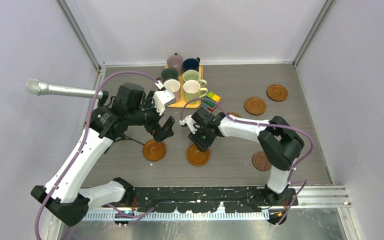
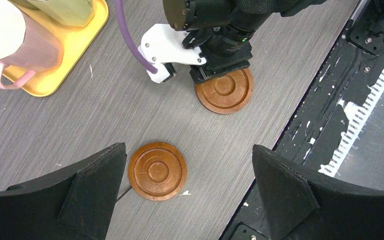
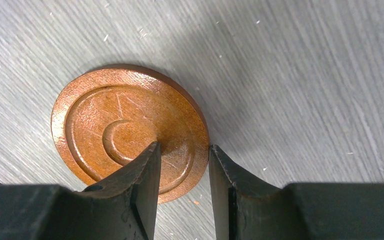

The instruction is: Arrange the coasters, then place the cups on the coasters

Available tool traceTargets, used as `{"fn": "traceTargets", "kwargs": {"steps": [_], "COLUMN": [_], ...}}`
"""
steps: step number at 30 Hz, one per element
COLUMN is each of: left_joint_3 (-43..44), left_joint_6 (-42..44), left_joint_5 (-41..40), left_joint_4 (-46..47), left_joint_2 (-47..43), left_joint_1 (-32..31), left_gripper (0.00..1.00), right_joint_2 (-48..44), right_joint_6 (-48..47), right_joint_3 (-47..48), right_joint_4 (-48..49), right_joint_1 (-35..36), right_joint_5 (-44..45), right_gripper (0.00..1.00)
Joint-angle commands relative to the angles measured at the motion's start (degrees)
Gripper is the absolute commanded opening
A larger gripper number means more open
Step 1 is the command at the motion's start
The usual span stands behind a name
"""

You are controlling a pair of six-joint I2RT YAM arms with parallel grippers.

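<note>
Top: high behind near edge, facing down over table (image 1: 310, 110). Left wrist: downward, mid-height. Right wrist: downward, very close. Shared by all: one coaster (image 1: 198, 156).

Pale lilac wall panels (image 1: 195, 30) close in three sides, with aluminium posts (image 1: 80, 35) in the corners; the grey wood-grain tabletop (image 1: 240, 80) sits under even light, shadows soft.

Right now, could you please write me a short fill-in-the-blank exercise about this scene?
The mugs sit on a yellow ___.
The right gripper straddles the rim of a wooden ___.
The left gripper hovers wide ___.
Missing: tray; coaster; open.
</note>
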Motion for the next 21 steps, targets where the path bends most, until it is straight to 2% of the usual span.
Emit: {"fn": "traceTargets", "kwargs": {"steps": [1,13,21], "left_joint_3": [0.1,-0.3,-0.7], "left_joint_6": [-0.1,0.0,0.1], "left_joint_5": [-0.1,-0.8,-1.1], "left_joint_4": [1.4,1.3,1.6], "left_joint_2": [-1.2,-1.6,-1.6], "left_joint_1": [0.0,0.0,0.0], "left_gripper": [1.0,1.0,1.0], "right_joint_2": [-1.7,-5.6,-9.4], "right_joint_6": [-1.2,-5.0,-10.6], "right_joint_3": [-3.1,-7.6,-10.4], "right_joint_4": [-4.8,-8.2,-13.5], "right_joint_1": [0.9,0.2,-6.5], "right_joint_5": [-1.4,1.6,1.4], "right_gripper": [0.4,0.4,0.4]}}
